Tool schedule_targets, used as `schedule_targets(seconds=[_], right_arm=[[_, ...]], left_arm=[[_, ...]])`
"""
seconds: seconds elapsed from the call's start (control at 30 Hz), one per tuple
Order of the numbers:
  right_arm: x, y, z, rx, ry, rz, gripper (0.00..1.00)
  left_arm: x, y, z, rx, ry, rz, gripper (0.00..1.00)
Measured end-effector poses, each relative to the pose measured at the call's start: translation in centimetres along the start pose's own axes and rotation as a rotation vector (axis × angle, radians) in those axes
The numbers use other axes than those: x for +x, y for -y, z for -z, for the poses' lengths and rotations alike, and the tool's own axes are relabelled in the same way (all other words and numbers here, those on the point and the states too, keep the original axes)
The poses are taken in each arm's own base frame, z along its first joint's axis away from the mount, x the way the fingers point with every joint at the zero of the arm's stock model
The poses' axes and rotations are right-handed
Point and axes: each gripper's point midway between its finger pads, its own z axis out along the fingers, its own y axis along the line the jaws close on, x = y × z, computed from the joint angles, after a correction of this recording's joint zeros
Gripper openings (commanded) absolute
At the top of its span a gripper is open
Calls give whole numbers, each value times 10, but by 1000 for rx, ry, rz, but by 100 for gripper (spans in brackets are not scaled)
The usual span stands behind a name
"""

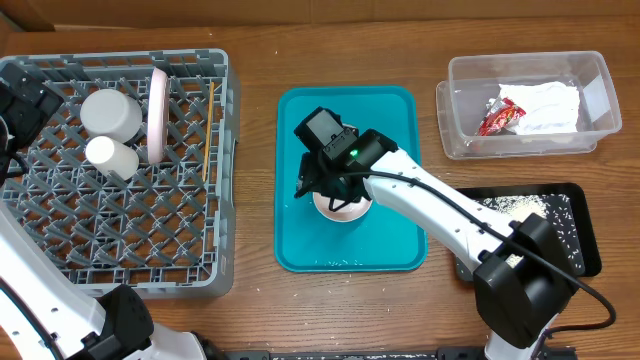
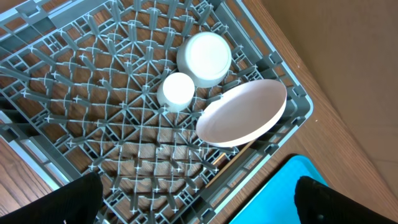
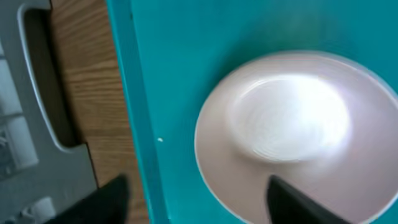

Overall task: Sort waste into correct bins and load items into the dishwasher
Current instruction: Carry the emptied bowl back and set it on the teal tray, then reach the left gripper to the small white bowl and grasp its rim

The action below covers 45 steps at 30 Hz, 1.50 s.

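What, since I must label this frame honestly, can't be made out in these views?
Overhead: the bowl on the teal tray is mostly hidden under the right claw.
Right wrist: the bowl is blurred and cut off by the right edge.
Overhead: the chopsticks are too thin to count.
Overhead: the rice grains are too small to separate.

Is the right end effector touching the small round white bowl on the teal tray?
Cannot tell. In the right wrist view, one finger of the right end effector overlaps the bowl; neither contact nor gap shows. Overhead, the arm hides it.
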Motion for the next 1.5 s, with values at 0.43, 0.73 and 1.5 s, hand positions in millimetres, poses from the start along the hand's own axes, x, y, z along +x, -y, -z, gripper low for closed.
schedule_targets(seconds=[0.43, 0.73, 1.5], right_arm=[[-111, 93, 161, 128, 126, -254, 100], [-161, 273, 265, 364, 381, -653, 100], [-153, 361, 295, 452, 430, -869, 100]], left_arm=[[0, 0, 0, 0, 1, 0, 100], [0, 0, 0, 1, 0, 0, 100], [221, 182, 33, 670, -574, -724, 100]])
